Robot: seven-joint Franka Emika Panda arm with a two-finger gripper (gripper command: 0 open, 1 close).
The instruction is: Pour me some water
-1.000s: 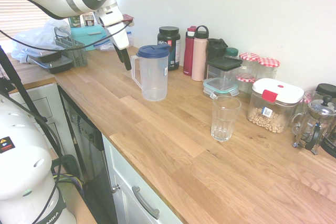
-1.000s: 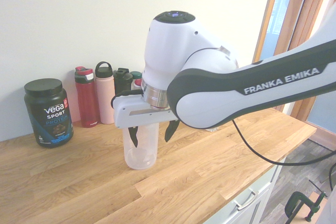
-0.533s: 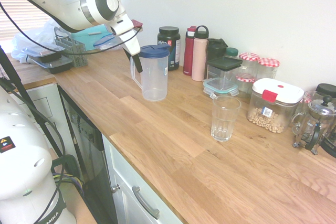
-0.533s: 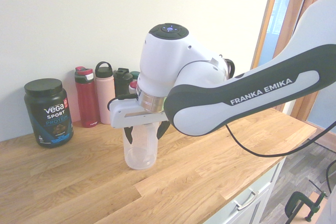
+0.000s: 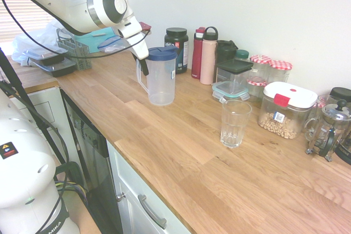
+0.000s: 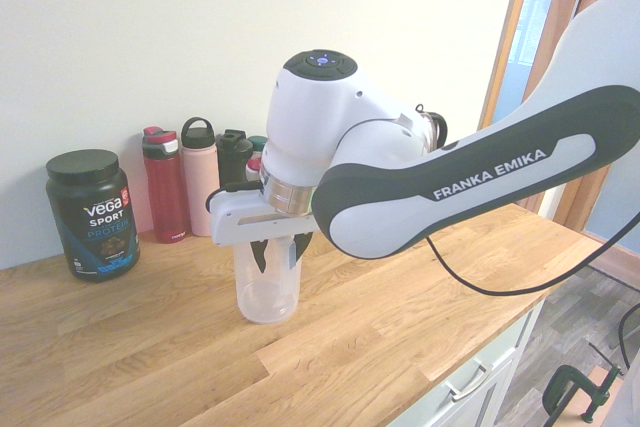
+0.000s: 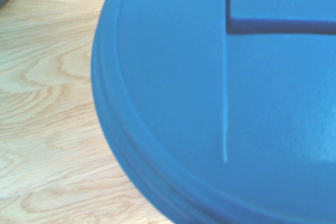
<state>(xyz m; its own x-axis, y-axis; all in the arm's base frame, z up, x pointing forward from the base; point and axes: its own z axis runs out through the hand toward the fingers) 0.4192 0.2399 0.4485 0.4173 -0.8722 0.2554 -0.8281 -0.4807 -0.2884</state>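
A: What does the first exterior view show you?
B: The clear pitcher (image 5: 162, 83) with blue lid (image 5: 163, 53) is standing upright on the wooden countertop (image 5: 181, 190), between its front edge and the wall. The gripper (image 5: 145, 72) is at the handle side of the pitcher, pointing down.
A: And the drinking glass (image 5: 236, 124)?
B: It stands upright, well apart from the pitcher, nearer to the front edge than the white-lidded container (image 5: 285, 110) is. The French press (image 5: 329, 130) is beyond that container, near the right side of the view.
A: Please, what about the second exterior view?
B: There the two dark fingers (image 6: 260, 255) are partly open, with a gap between them, in front of the upper part of the pitcher. If they touch the handle, I cannot tell. The black Vega protein tub (image 6: 93, 215), the red bottle (image 6: 166, 187) and the pink bottle (image 6: 200, 182) stand near the wall-side edge.
A: Is the glass there also?
B: I cannot see it in this view.
A: And the wrist view?
B: The blue lid fills most of it, with the wood of the countertop beside.
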